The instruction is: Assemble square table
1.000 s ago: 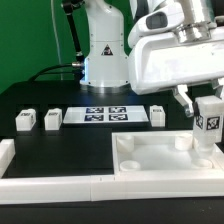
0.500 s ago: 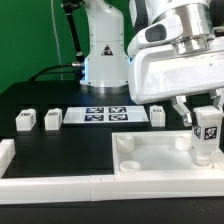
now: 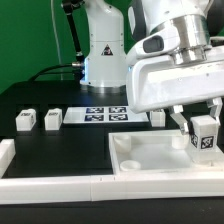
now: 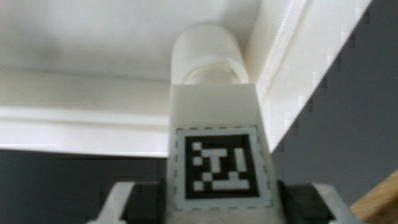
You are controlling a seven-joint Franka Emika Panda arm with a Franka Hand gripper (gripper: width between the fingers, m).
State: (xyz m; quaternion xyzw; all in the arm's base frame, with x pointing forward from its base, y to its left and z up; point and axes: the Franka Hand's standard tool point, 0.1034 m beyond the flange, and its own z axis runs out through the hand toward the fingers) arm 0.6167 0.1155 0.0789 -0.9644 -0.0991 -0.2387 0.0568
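Claw [image 3: 203, 124] lower than before, clamped on upright tagged leg [image 3: 205, 138], leg hanging beneath claw, tabletop [image 3: 158, 158] corner directly below, contact unclear.

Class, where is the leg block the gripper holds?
The white tagged leg block stands upright in the gripper, at the white square slab's corner, exterior view's right.

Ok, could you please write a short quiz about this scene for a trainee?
1. True or false: the gripper holds a leg block.
2. How many others lie loose on the black table?
3. Where on the square tabletop is the held leg block? A) at the exterior view's right side B) at its middle C) at its corner on the exterior view's left
Key: 1 true. 2 three loose leg blocks. 3 A.
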